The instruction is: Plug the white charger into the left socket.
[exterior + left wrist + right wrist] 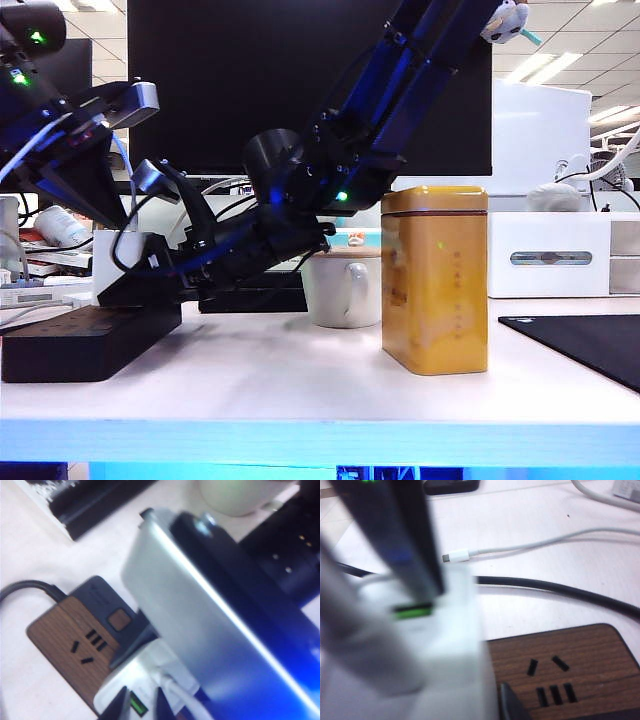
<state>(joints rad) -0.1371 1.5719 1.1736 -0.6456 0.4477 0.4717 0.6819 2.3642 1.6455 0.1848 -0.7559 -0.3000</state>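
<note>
Your left gripper (140, 707) pinches the charger (150, 680) on the strip (65, 635); the right gripper is partly open beside it, though I cannot tell whether it is opening.

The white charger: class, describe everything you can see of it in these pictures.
The white charger is a small, smooth plastic block with a green-edged port on one face and a thin white cable leaving it. It sits upright on the wood-grain top of the black power strip, beside an empty socket. The left gripper has its dark fingers on the charger; the right gripper is close beside it.

charger (445, 645): white | strip face (570, 665): brown woodgrain | tin (435, 280): mustard
</note>
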